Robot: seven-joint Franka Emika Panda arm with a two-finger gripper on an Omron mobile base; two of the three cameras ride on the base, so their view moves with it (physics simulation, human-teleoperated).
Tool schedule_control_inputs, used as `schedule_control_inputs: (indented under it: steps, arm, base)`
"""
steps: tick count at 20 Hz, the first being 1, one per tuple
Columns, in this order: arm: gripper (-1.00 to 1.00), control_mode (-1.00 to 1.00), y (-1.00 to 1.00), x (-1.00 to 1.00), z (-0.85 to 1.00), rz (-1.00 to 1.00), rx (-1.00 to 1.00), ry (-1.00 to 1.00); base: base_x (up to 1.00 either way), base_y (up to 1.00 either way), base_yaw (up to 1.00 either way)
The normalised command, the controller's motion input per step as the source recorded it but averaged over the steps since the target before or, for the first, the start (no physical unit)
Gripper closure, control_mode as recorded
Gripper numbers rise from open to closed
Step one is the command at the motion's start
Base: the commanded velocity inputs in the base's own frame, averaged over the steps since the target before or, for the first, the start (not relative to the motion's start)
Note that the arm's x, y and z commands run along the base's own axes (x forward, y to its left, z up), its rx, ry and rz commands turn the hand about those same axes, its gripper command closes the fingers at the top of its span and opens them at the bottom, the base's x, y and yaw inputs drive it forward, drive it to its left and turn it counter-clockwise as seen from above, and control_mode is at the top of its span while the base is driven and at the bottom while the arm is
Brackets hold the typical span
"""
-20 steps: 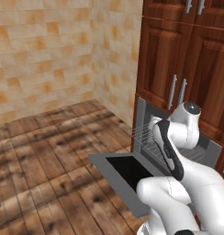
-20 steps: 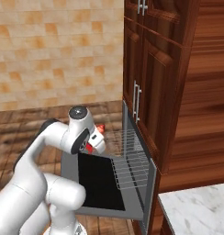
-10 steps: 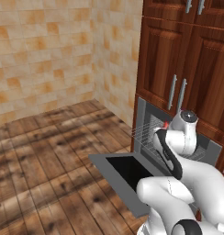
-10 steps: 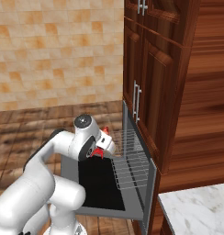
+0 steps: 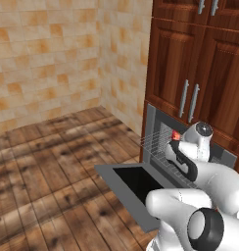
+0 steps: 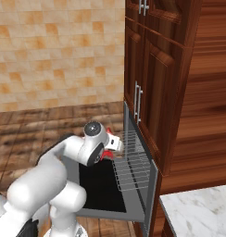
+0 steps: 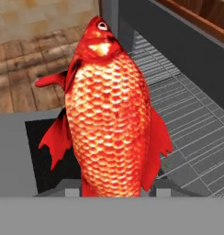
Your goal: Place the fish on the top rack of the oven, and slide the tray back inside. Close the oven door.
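The robot arm (image 5: 214, 181) is smooth, shiny and white. Its parts are thick and round, like fat tubes joined end to end. Where two parts meet there is a dark band. A round black ring (image 5: 205, 228) with a grey middle sits on the big lower part. Near the top there is a round grey cap (image 6: 92, 129) with a dark dot in its middle. A black strip (image 5: 182, 159) runs along the thinner upper part.

In the hand view the fish (image 7: 111, 114) covers the gripper's fingertips and its tail drops behind the bottom band, so grip is anyone's guess; the top rack (image 7: 187, 114) runs off the right edge; from the left base the fish is just a red speck (image 5: 175, 136)
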Motion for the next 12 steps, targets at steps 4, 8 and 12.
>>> schedule_control_inputs:
  steps: [4,8,12]
  arm:
    - [1.00,-1.00,-0.05,0.49,-0.04,0.14,-0.06,0.02]
    - [1.00,-1.00,-0.03,0.45,-0.09,0.10,-0.05,0.08]
    - [1.00,-1.00,-0.03,0.28,-0.19,0.05,-0.04,0.02]
  base:
    - [0.00,0.00,0.00]
    - [0.00,0.00,0.00]
    - [0.00,0.00,0.00]
